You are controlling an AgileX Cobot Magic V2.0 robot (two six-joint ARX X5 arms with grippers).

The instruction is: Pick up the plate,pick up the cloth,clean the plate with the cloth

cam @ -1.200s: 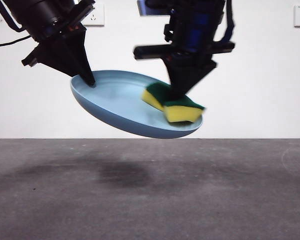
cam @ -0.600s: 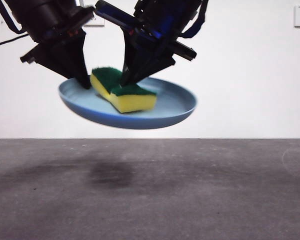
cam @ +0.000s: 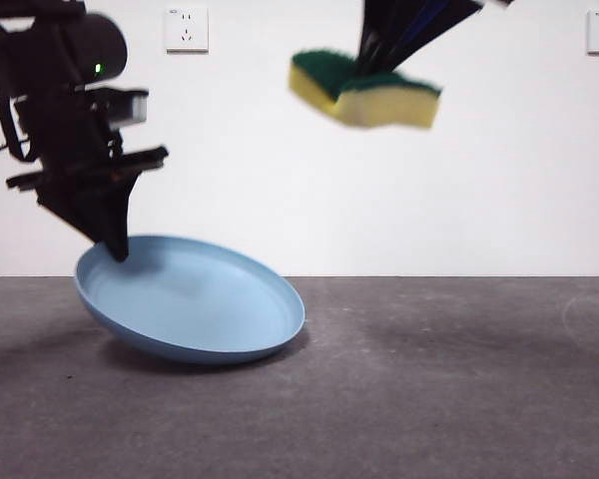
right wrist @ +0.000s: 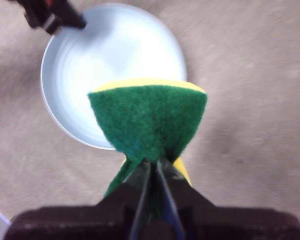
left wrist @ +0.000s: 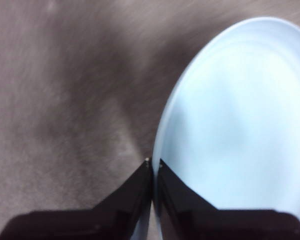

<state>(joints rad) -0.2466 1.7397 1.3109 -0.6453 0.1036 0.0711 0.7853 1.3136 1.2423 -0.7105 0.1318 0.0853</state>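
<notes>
The light-blue plate [cam: 195, 304] rests tilted on the grey table at the left, its low edge touching the surface. My left gripper [cam: 115, 247] is shut on the plate's raised left rim [left wrist: 162, 145], jaws pinching it [left wrist: 153, 162]. High at the upper right, my right gripper [cam: 364, 70] is shut on the cloth [cam: 364, 90], a yellow sponge with a green top, folded between the jaws [right wrist: 152, 162]. The cloth [right wrist: 147, 120] hangs well above the plate [right wrist: 110, 55] and apart from it.
Grey table [cam: 459, 389] stretches to the right of the plate. A white wall with two sockets [cam: 186, 28] stands behind.
The left gripper has lowered the plate from mid-air until its edge rests on the table. The right gripper has lifted the cloth out of the plate, up and to the right.
</notes>
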